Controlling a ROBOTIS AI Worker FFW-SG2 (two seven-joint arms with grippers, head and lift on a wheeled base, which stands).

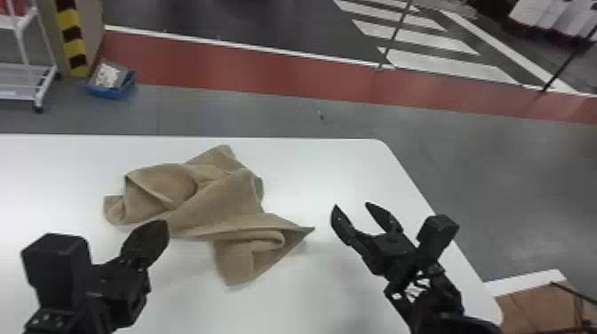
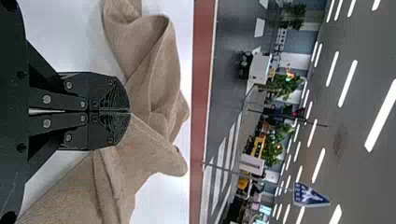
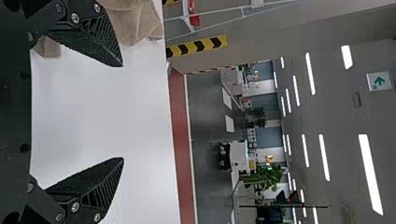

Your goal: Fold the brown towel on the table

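Near the far edge of the desk [image 1: 333, 177], the brown towel [image 1: 222, 200] lies crumpled. Your left hand [image 2: 130, 112] is closed at the towel, though contact can't be told; your right hand [image 1: 351, 205] stands wide open, empty, beside a pointed corner. Flattening seems your step: keep the left closed, grip a corner with the right and spread before folding.

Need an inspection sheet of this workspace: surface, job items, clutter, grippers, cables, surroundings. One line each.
Surface: white table, rounded far right corner.
Job's things: brown towel on the table, rumpled, not neatly folded; one corner points right.
Clutter: blue tray with pale contents, on the floor beyond the table.
Left gripper: shut, at the towel's near left side; contact can't be told.
Right gripper: open, right of the towel, holding nothing.
Cables: dark cable over a brown surface right of the table.
Surroundings: red floor strip, white cart at far left.
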